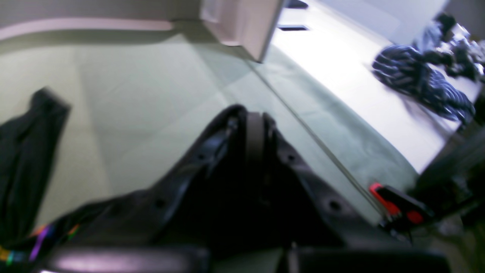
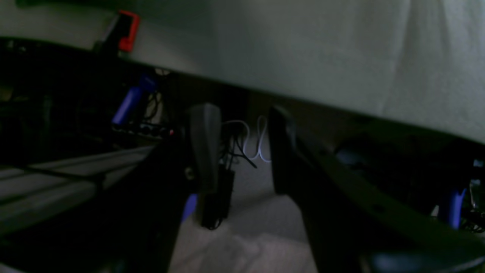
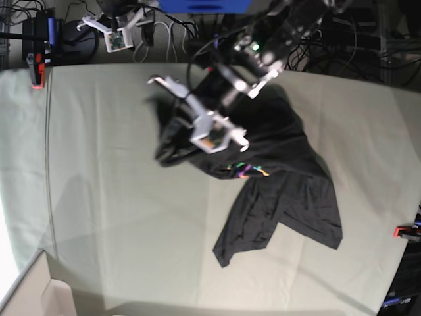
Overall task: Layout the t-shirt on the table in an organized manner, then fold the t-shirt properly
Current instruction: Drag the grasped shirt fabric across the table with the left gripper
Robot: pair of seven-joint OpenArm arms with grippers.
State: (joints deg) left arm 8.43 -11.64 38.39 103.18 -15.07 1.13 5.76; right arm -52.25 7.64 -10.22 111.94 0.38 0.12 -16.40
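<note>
The black t-shirt [image 3: 289, 197] lies crumpled on the right half of the pale green table [image 3: 118, 217]. A strip of its rainbow print shows near the middle. The left arm [image 3: 263, 52] reaches in from the far side and holds the shirt's left part up off the cloth. In the left wrist view my left gripper [image 1: 254, 117] is shut on a fold of dark fabric, and more of the t-shirt [image 1: 26, 159] hangs at the left. My right gripper [image 2: 238, 151] is open and empty, hanging past the table's far left edge [image 2: 303, 49], beside its wrist camera [image 3: 115, 33].
Red clamps [image 3: 37, 74] [image 3: 402, 231] grip the table's edges. A pale cardboard box [image 3: 33, 296] stands at the near left corner. Cables [image 3: 171, 26] and gear lie behind the far edge. Striped clothes [image 1: 424, 81] lie on a white surface beyond the table.
</note>
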